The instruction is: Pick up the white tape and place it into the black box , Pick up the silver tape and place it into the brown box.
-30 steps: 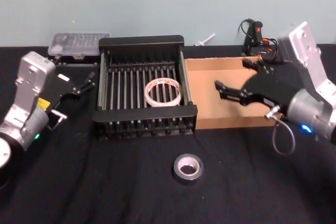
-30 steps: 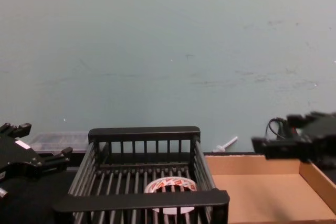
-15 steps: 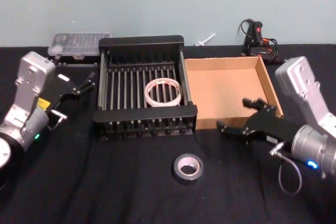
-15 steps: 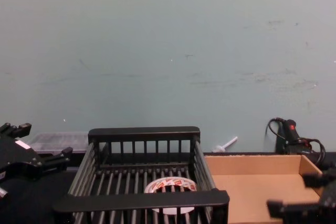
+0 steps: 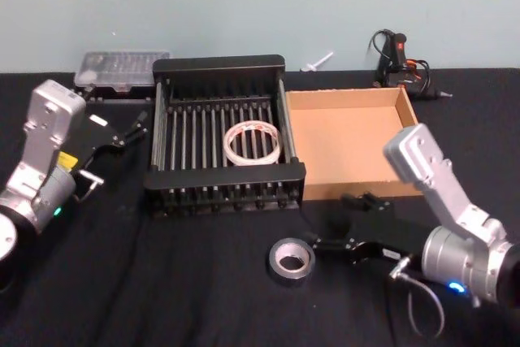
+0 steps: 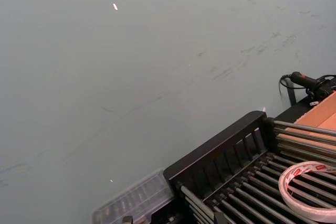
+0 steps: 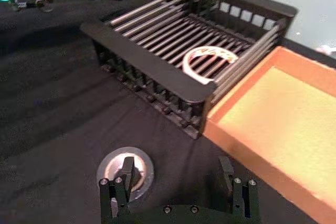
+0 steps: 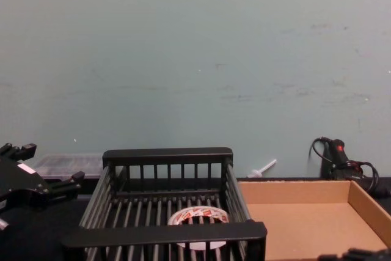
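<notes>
Head view, dull silver tape [image 5: 291,260] ring, slatted black box [image 5: 224,197], flat cardboard brown box [image 5: 345,149]

Left wrist view: white tape [image 6: 311,190] — cut by frame edge | brown box [image 8: 305,227] — right side cropped

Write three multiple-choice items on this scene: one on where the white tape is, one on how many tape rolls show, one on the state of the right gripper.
1. Where does the white tape lie?
A. in the black box
B. in the brown box
C. on the table

2. How many tape rolls show?
A. one
B. two
C. three

3. The right gripper is:
A. shut on the silver tape
B. open beside it
C. over the brown box

Answers: 1 A, it rests on the crate's bars. 2 B, one white, one silver. 3 B, its fingers stand apart, one finger overlapping the roll in the wrist view.
</notes>
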Action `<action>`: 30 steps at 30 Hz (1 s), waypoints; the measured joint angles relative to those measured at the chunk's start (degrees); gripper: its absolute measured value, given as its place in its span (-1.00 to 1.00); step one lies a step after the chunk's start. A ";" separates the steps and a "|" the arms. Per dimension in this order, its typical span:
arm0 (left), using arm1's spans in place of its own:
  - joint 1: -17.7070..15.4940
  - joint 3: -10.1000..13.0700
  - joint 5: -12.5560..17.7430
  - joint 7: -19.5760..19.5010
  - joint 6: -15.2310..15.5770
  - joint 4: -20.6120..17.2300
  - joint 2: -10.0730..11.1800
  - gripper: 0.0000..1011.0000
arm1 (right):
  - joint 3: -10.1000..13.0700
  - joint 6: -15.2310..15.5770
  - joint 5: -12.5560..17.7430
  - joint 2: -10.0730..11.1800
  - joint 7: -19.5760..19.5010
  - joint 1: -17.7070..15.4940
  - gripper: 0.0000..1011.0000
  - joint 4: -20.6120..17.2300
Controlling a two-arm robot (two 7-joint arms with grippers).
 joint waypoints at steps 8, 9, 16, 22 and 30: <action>0.00 0.00 0.00 0.00 0.00 0.00 0.00 0.98 | -3.02 0.49 -1.69 -0.59 0.39 1.64 0.98 1.37; 0.00 0.00 0.00 0.00 0.00 0.00 0.00 0.98 | -3.20 0.56 -1.86 -0.62 0.43 1.79 0.98 1.50; 0.00 0.00 0.00 0.00 0.00 0.00 0.00 0.98 | -4.48 1.11 -3.04 -0.96 0.85 2.62 0.98 2.79; 0.00 0.00 0.00 0.00 0.00 0.00 0.00 0.98 | -5.14 1.85 -3.84 -1.56 1.15 3.53 0.98 3.86; 0.00 0.00 0.00 0.00 0.00 0.00 0.00 0.98 | -5.48 2.34 -4.48 -2.53 1.26 4.37 0.98 5.18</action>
